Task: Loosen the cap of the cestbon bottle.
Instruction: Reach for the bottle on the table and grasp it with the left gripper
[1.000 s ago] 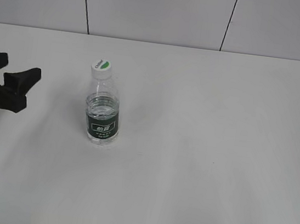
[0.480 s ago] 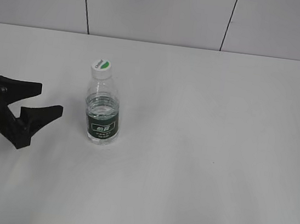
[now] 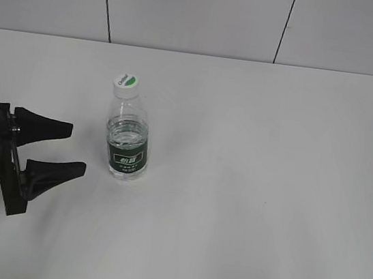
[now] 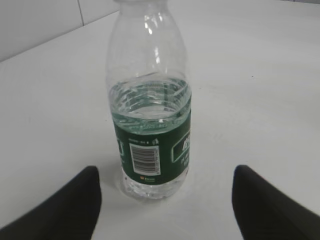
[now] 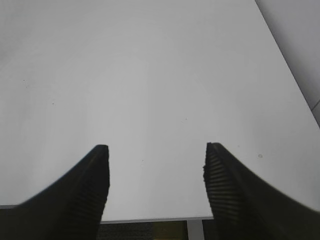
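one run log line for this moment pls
phase: approach | left gripper: open, beside cestbon bottle, apart | right gripper: open, empty | cap: on

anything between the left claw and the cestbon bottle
Nothing: only bare white table separates the open left claw from the cestbon bottle, shown in exterior and left wrist views.

Clear cestbon bottle (image 3: 127,138) upright, part-full, dark green label – white cap (image 3: 126,84) on, just ahead of left gripper (image 3: 79,148).
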